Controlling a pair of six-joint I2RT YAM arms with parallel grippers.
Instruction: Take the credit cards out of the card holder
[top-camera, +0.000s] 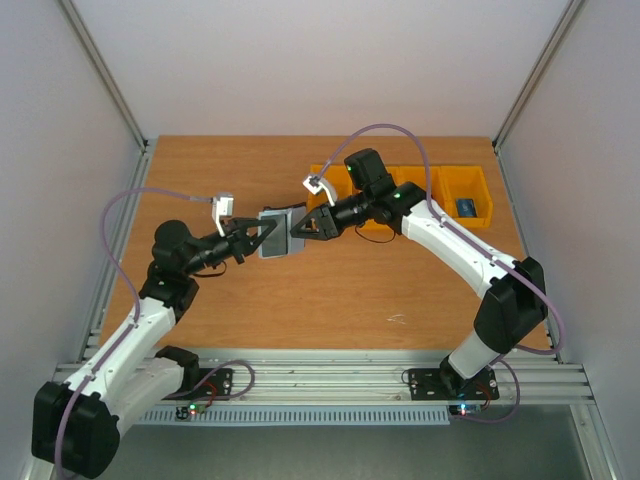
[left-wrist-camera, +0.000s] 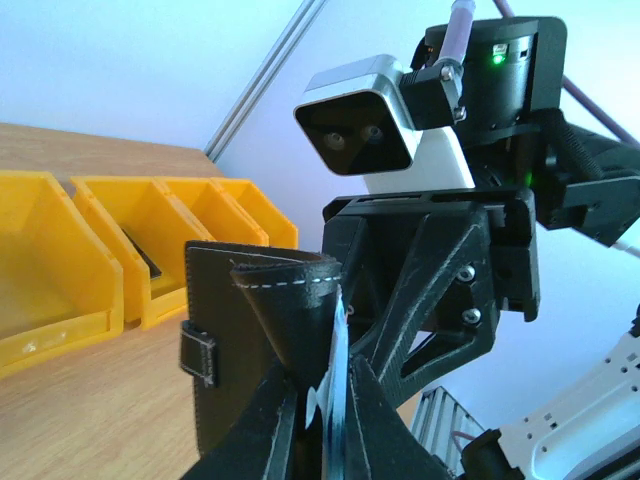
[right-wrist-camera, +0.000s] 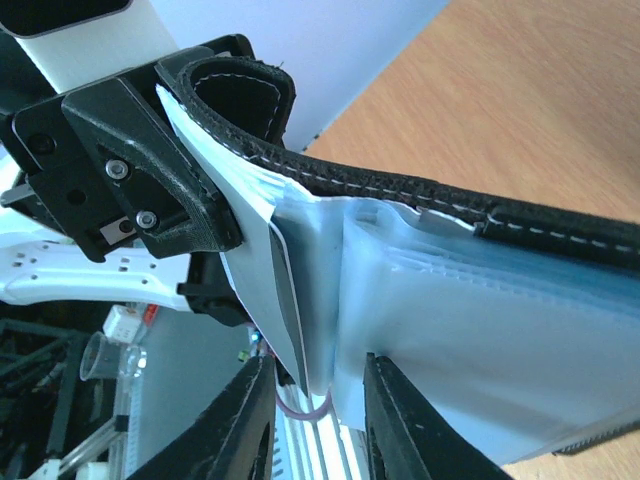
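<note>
Your left gripper (left-wrist-camera: 325, 405) is pinched nearly shut on the wallet (left-wrist-camera: 235, 330). Its two fingers clamp the lower edge, where the black cover and a thin pale sheet come together. Your right gripper (right-wrist-camera: 318, 385) stands partly open, with a finger on each side of a fold in the clear sleeves (right-wrist-camera: 470, 330). A sliver of space shows on both sides of the fold, so you can't tell from the wrist view whether the pads touch it. The wallet hangs in the air between the two grippers, above the middle of the table (top-camera: 330, 300). It is splayed open, the stitched black cover curling away from the sleeves and its little tab (left-wrist-camera: 198, 353) on the side toward the bins (top-camera: 482, 195). You can't tell whether any card sits in the sleeves, because the plastic is too cloudy. The yellow bins stand in a row at the table's far right, behind your right arm, and a small flat blue thing (top-camera: 467, 207) lies in the rightmost one
</note>
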